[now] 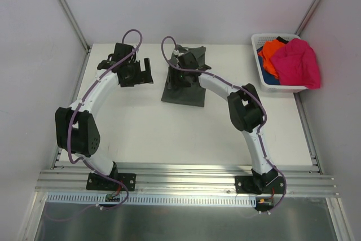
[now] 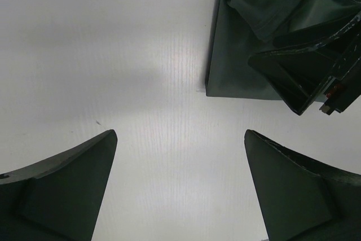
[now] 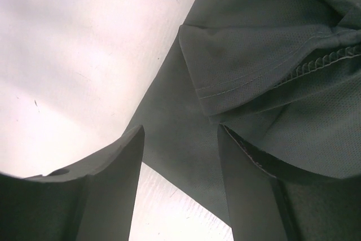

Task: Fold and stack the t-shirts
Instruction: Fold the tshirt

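Dark grey-green t-shirt [image 1: 181,93] lies partly folded near the middle of the table [image 1: 141,128]. It is soft, light cloth, so I think it will sag and its layers may slip apart. The right gripper [image 3: 180,139] hovers just over it, jaws half apart, pinching nothing that I can see. The left gripper [image 2: 180,136] is spread wide beside the shirt. A good hold would be a folded edge, through all layers

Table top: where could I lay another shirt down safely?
The bare white table between the left arm and right arm, nearer than the dark grey-green cloth t-shirt, is free. Crowded: the far right corner, with the full white plastic lattice basket.
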`<state>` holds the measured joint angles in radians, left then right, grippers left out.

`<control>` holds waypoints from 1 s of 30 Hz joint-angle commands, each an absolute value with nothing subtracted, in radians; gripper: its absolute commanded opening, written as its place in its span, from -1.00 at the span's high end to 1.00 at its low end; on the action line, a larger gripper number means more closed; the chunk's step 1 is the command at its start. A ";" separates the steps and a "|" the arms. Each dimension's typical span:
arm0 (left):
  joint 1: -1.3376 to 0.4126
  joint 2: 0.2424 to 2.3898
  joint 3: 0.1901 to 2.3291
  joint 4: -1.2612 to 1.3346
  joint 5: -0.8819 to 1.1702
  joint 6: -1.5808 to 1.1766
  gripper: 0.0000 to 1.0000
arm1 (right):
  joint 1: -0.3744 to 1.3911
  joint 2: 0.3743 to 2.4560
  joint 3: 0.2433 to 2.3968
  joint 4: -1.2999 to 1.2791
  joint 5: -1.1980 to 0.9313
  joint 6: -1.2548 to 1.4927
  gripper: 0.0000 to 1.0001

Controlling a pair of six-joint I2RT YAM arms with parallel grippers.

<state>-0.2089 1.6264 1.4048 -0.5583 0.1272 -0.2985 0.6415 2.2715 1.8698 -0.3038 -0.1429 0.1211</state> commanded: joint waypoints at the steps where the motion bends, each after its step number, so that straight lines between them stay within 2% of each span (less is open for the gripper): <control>1: -0.201 1.609 1.428 -0.558 0.138 -0.310 -0.96 | 0.650 2.273 1.885 -0.305 -0.161 0.146 -0.16; 19: -0.184 1.572 1.367 -0.561 0.138 -0.304 -0.96 | 0.609 2.410 2.164 -0.236 -0.066 0.058 -0.22; 30: -0.184 1.575 1.382 -0.561 0.150 -0.302 -0.94 | 0.601 2.407 2.174 -0.207 -0.043 0.038 -0.23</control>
<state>-0.1940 1.6188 1.3708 -0.5602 0.1303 -0.2985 0.5991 2.4302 2.1483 -0.2394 -0.0654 0.0628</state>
